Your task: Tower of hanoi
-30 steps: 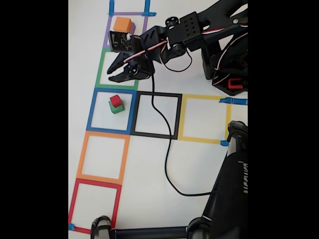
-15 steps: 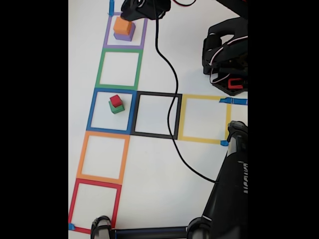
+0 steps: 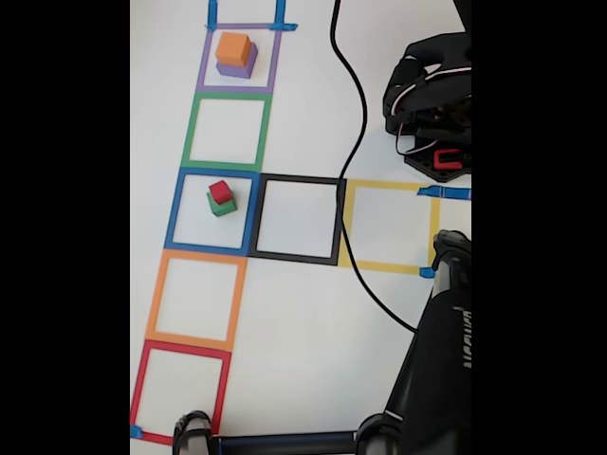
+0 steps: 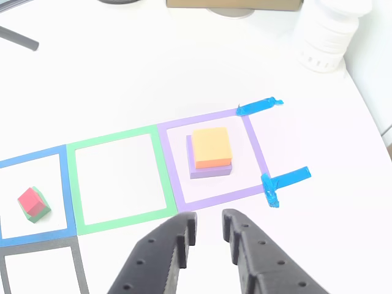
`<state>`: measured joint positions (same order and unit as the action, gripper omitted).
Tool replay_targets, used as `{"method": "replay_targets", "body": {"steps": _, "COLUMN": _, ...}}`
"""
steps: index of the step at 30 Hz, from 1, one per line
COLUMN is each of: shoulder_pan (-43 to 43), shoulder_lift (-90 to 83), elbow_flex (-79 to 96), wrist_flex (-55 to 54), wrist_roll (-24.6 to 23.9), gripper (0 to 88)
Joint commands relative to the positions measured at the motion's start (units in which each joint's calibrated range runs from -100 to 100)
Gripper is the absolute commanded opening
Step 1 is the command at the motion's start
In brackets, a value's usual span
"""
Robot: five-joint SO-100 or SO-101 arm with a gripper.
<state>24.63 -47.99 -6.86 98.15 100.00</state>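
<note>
Orange block (image 4: 211,147) stacked on purple block (image 4: 210,169) in purple square (image 4: 254,150); red (image 3: 220,191) on green (image 3: 223,206) in blue square (image 3: 180,210). Hand (image 4: 205,239) empty, jaws slightly parted, held above. Next judged: descent onto orange, grip needed.

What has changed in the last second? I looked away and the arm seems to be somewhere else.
In the fixed view the arm swung from over the green square up past the purple square and out of the top of the picture; its cable followed. The gripper holds nothing. Orange block on purple block, red block on green block: unmoved.
</note>
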Motion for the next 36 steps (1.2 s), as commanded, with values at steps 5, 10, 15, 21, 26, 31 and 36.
{"method": "replay_targets", "body": {"steps": 5, "shoulder_pan": 3.75, "shoulder_lift": -8.16, "elbow_flex": 25.04, "wrist_flex": -17.5, "wrist_roll": 0.0, "gripper": 9.3}}
{"method": "replay_targets", "body": {"steps": 10, "shoulder_pan": 4.61, "shoulder_lift": -12.12, "elbow_flex": 40.68, "wrist_flex": -31.59, "wrist_roll": 0.0, "gripper": 10.8}}
{"method": "replay_targets", "body": {"steps": 15, "shoulder_pan": 4.42, "shoulder_lift": -14.14, "elbow_flex": 50.86, "wrist_flex": -40.74, "wrist_roll": 0.0, "gripper": 12.0}}
{"method": "replay_targets", "body": {"steps": 21, "shoulder_pan": 4.51, "shoulder_lift": -14.86, "elbow_flex": 57.68, "wrist_flex": -46.08, "wrist_roll": 0.0, "gripper": 24.9}}
{"method": "replay_targets", "body": {"steps": 26, "shoulder_pan": 5.57, "shoulder_lift": -13.25, "elbow_flex": 67.59, "wrist_flex": -59.6, "wrist_roll": 0.0, "gripper": 27.1}}
{"method": "replay_targets", "body": {"steps": 31, "shoulder_pan": 9.21, "shoulder_lift": -4.93, "elbow_flex": 78.41, "wrist_flex": -82.19, "wrist_roll": 0.0, "gripper": 27.5}}
{"method": "replay_targets", "body": {"steps": 36, "shoulder_pan": 11.89, "shoulder_lift": 2.33, "elbow_flex": 81.86, "wrist_flex": -93.29, "wrist_roll": 0.0, "gripper": 28.1}}
